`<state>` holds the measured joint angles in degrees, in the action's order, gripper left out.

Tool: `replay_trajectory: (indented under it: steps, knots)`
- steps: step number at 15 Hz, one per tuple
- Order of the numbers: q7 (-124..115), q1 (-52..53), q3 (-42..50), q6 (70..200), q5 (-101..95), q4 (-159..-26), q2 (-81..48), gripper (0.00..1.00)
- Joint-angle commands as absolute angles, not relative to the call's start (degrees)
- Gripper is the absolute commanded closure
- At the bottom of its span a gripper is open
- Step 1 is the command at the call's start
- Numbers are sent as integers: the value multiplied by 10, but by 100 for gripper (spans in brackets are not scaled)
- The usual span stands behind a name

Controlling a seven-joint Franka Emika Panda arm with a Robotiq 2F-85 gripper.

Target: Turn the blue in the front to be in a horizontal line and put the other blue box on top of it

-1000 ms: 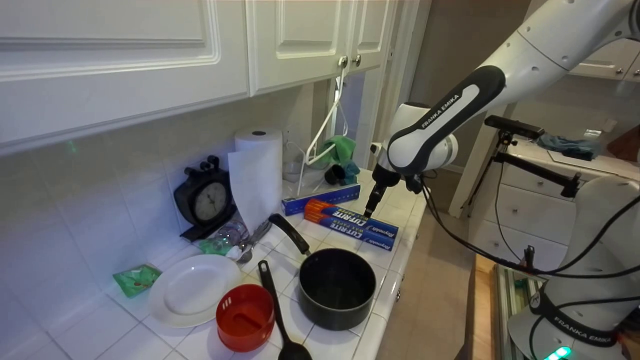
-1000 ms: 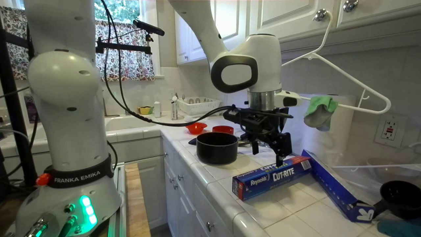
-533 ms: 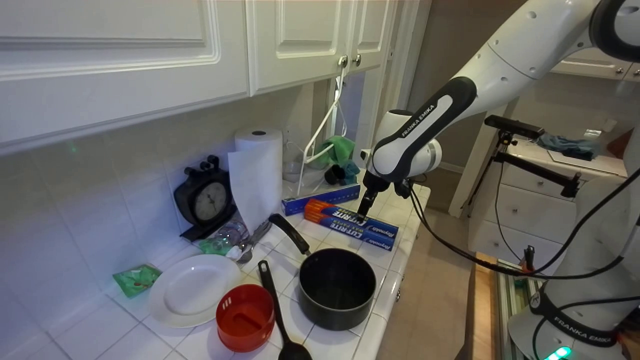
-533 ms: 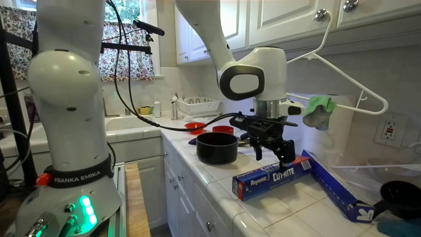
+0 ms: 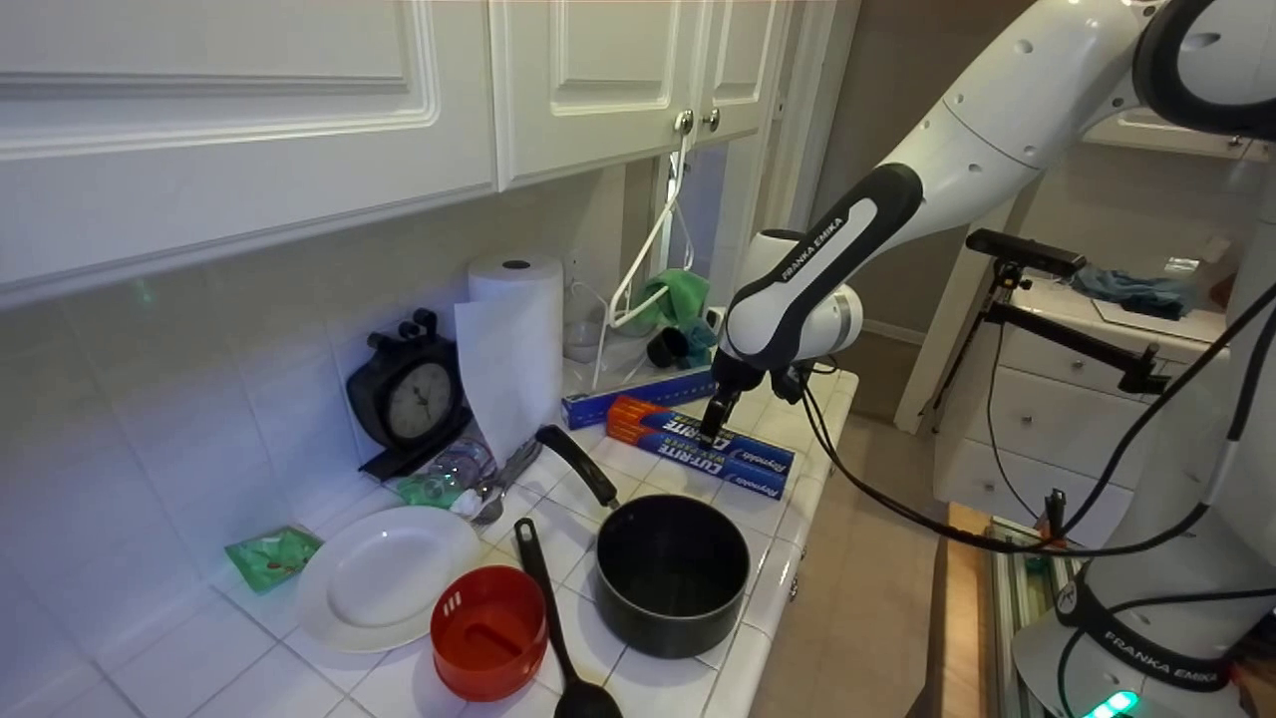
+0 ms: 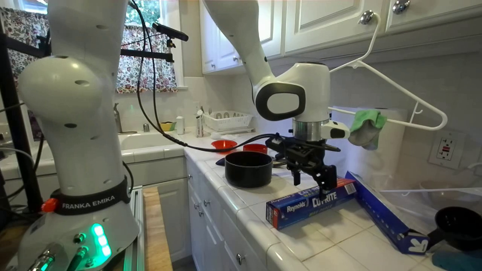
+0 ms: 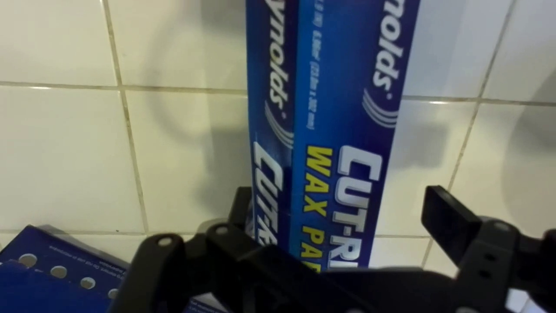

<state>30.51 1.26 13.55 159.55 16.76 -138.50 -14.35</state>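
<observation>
Countertop tiles in an exterior view are running under a black pot; rightward, the gripper is hanging with jaws wide apart, astride the wax paper box, whose turning is seemingly pending, and further right the dark-blue box is lying near it, unstacked. Tiles are looking square and glazed, the pot round, both boxes long, shiny cardboard.

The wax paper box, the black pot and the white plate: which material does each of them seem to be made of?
The wax paper box: printed cardboard, probably, slightly shiny; it has flat faces and straight folded edges. The pot: likely metal with a dark, rather dull coating, judging by the thin rim. The plate: perhaps glazed ceramic, since it looks smooth, but plastic is possible.
</observation>
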Motion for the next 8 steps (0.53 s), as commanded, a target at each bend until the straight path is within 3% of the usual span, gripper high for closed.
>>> replay_trajectory:
  steps: [1,5,7,8]
  knots:
    - [293,-64,63,1605,147,-1367,-165,0]
    - [285,-95,36,1619,120,-1367,-171,0]
    - [282,-102,29,1628,106,-1367,-175,28]
    - [278,-104,28,1630,97,-1367,-177,34]
